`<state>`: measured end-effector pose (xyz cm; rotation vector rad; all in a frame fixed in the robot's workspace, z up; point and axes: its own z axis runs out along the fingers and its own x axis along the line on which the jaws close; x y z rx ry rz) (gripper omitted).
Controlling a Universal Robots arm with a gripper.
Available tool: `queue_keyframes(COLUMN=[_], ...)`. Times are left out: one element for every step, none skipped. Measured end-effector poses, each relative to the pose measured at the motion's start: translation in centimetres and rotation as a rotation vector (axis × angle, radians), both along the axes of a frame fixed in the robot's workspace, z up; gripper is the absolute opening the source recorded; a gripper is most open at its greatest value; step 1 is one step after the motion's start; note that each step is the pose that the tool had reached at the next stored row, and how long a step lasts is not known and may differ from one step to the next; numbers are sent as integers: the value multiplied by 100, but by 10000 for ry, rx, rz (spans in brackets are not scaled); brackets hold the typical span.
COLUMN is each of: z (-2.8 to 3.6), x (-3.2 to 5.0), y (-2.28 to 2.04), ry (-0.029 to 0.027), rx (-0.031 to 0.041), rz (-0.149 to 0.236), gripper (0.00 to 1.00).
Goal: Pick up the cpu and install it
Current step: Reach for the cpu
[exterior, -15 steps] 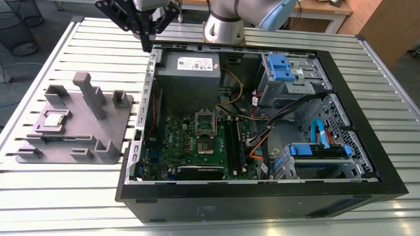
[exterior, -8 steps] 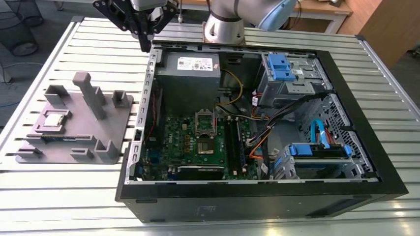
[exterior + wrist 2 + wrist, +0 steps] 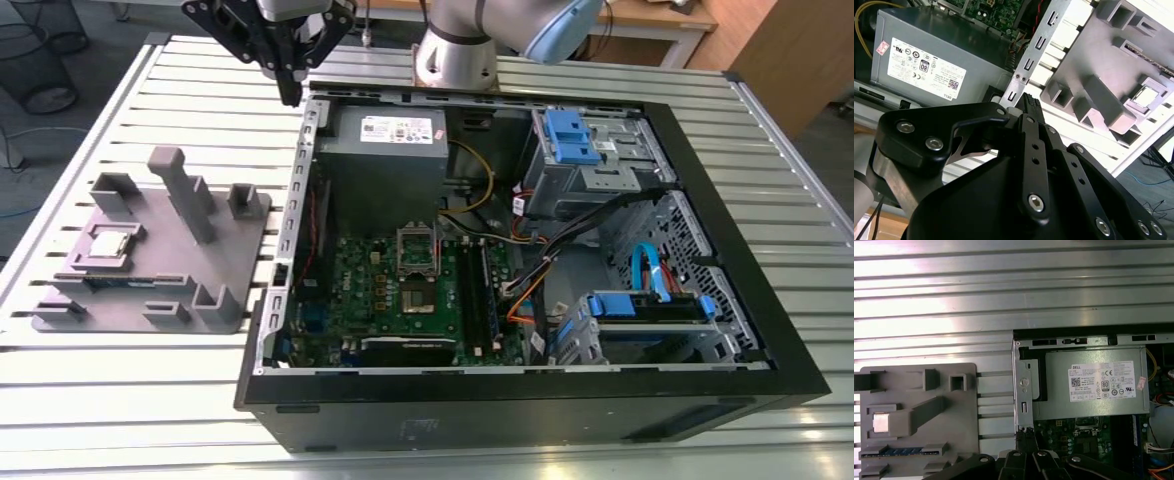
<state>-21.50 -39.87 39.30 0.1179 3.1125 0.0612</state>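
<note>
Gripper (image 3: 290, 92) fingers closed, empty, above case rim (image 3: 311, 125). Cpu (image 3: 114, 243) lies in gray fixture (image 3: 214, 292), well apart. Sound pick needs square, centred approach, edges only.

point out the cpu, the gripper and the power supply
cpu (image 3: 115, 241): exterior view, its silvery top
gripper (image 3: 290, 96): exterior view, between its fingertips
power supply (image 3: 380, 160): exterior view, its gray top face
</note>
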Motion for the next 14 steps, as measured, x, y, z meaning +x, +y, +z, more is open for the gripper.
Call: queue_keyframes(z=[0,0,0,0,0,0,0,0,0,0,0,-1,0,0], x=[-3,-6,-8,-12,-19,-27,-35,-43,-52,-61,-68,-73,-78,-82], y=[0,0,0,0,0,0,0,0,0,0,0,0,0,0], ry=[0,0,0,0,1,0,0,0,0,0,0,-1,0,0], rx=[0,0,0,0,-1,0,0,-1,0,0,0,1,0,0], rz=[-1,-1,0,0,-1,0,0,-1,0,0,-1,-1,0,0], gripper=[11,11,11,11,11,11,11,11,11,11,11,11,11,11])
